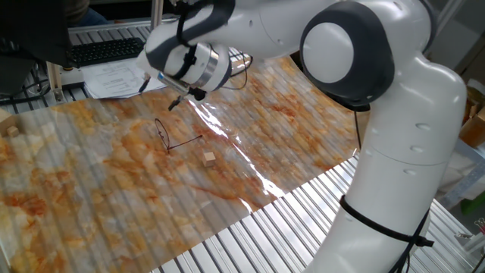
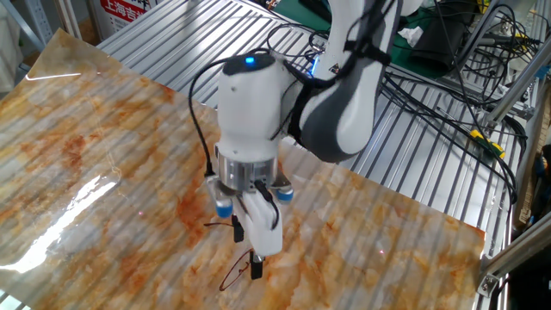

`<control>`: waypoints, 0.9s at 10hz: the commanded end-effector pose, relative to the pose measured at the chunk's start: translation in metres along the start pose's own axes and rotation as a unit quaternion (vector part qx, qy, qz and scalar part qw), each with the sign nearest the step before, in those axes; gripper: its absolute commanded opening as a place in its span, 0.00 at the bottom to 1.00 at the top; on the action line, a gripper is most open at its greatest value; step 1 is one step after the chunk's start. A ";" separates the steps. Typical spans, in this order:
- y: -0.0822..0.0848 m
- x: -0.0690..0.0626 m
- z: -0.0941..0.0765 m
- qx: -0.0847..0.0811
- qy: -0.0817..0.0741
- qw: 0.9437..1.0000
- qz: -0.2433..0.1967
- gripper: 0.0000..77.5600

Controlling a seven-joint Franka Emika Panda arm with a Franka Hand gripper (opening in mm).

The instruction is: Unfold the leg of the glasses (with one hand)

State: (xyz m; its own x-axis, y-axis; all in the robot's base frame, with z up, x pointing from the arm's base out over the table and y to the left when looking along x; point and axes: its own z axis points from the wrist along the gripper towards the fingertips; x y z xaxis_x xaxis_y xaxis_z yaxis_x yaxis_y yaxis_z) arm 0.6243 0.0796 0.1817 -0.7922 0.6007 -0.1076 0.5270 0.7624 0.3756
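Note:
The glasses (image 1: 162, 132) are thin dark wire spectacles standing on the marbled orange mat (image 1: 91, 174). The leg (image 1: 186, 142) is a thin wire lying flat, pointing right from the frame. My gripper (image 1: 173, 104) hovers above the mat just behind and right of the glasses, fingers open and holding nothing. In the other fixed view my gripper (image 2: 256, 268) stands over the glasses (image 2: 230, 275), hiding part of them; a wire part (image 2: 219, 226) shows to the left of the fingers.
A small tan wooden cube (image 1: 209, 158) lies just in front of the leg's tip. Another cube (image 1: 10, 130) sits at the far left. A keyboard (image 1: 106, 51) and papers (image 1: 120, 76) lie behind the mat. Cables (image 2: 448, 82) run across the slatted metal table (image 2: 405, 164).

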 end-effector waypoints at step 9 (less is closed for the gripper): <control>-0.032 0.004 0.045 0.137 0.003 0.975 -0.174 1.00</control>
State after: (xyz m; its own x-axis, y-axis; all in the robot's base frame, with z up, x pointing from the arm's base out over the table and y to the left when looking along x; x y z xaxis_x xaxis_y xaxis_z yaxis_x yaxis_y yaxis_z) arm 0.6184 0.0744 0.1325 -0.9315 0.3206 -0.1715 0.3109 0.9469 0.0816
